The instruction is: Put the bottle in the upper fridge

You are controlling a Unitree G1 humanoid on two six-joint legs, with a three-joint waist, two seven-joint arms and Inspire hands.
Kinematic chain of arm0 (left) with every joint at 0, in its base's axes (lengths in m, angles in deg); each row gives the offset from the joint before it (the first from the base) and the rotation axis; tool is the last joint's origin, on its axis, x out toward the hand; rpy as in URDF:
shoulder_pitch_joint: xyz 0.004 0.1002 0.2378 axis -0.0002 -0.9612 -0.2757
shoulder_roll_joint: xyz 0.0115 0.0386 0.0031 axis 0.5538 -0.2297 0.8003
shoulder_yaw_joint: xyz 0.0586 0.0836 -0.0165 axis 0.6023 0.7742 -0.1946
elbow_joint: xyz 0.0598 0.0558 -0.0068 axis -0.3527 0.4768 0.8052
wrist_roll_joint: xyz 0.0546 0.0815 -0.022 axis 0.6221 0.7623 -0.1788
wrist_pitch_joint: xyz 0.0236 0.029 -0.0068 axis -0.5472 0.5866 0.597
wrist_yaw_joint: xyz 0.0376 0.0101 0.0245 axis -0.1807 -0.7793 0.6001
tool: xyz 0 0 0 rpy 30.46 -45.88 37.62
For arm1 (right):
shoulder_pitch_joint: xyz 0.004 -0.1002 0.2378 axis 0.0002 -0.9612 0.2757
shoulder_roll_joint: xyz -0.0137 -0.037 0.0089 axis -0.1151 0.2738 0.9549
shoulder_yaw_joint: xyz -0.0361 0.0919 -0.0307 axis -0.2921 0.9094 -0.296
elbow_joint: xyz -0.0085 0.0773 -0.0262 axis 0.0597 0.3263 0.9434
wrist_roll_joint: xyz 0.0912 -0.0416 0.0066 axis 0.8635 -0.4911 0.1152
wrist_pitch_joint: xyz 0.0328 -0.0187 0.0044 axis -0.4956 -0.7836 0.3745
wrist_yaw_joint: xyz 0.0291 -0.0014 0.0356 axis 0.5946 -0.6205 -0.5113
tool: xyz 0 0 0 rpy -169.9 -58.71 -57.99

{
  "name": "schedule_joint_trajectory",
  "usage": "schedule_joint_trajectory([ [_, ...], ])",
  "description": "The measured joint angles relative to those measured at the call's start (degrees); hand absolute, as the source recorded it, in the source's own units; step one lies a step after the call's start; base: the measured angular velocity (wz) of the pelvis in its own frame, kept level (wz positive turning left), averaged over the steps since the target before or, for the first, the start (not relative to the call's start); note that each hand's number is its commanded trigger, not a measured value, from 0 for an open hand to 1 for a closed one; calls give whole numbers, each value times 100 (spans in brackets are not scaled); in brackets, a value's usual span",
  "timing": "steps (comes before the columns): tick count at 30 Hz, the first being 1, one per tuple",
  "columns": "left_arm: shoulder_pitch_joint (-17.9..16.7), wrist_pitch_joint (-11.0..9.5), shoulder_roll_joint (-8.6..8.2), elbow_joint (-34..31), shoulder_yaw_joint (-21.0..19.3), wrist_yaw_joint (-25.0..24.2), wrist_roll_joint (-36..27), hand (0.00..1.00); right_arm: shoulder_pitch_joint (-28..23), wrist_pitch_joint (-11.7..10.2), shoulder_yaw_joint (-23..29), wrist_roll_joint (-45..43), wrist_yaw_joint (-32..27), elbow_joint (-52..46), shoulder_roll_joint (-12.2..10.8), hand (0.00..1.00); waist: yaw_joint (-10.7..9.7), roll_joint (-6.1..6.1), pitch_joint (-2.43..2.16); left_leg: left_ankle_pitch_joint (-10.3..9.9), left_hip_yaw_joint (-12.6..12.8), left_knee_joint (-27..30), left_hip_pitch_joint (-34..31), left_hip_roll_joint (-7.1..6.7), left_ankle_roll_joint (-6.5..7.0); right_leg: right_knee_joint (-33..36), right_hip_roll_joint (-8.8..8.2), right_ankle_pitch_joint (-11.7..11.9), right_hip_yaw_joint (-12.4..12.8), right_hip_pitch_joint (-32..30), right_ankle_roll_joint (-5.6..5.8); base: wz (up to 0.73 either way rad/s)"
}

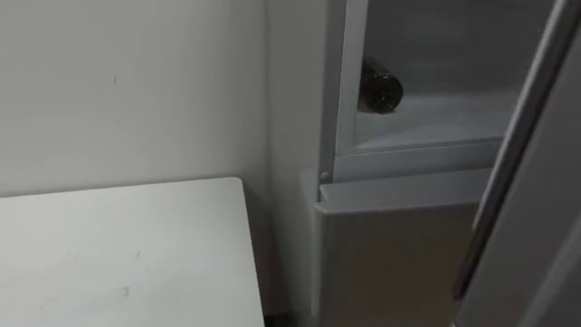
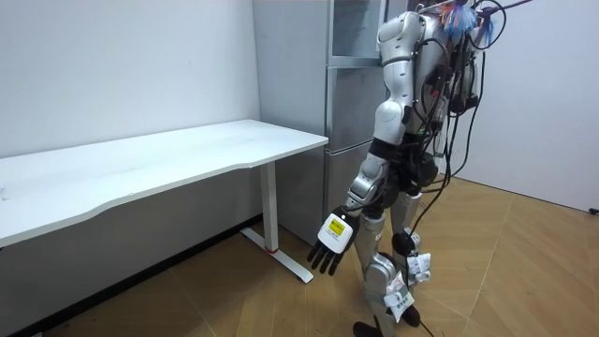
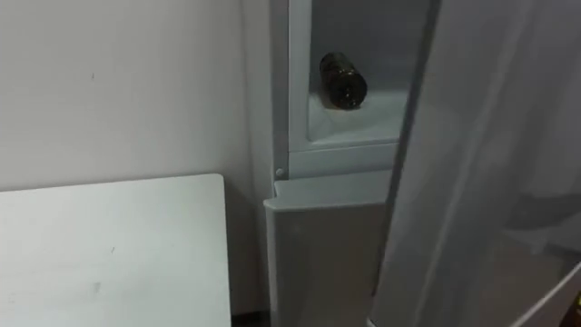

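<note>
Since the bottle lies in the upper fridge at 1 o'clock, placing looks done; door probably needs shutting. Left hand hangs, fingers relaxed.

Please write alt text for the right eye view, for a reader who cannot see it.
A dark bottle lies on its side inside the open upper fridge, whose door stands in the foreground at right. A white table is at lower left.

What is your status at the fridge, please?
Left hand open, hanging at side. Bottle lying on its side in upper fridge. Door open at right.
</note>
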Motion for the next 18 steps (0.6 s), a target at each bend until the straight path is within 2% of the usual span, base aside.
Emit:
schedule_joint_trajectory([
  [9,1,6,0,-2,0,6,7,0,1,-44,-3,-1,121,-3,0,0,27,21,2,0,-12,-1,-5,-2,0,-8,-1,0,2,3,0,0],
  [18,21,2,-7,11,30,110,40,0,110,-57,-453,-2,447,-74,1,0,59,52,4,0,-12,-1,26,-1,0,13,-2,0,8,19,0,0],
])
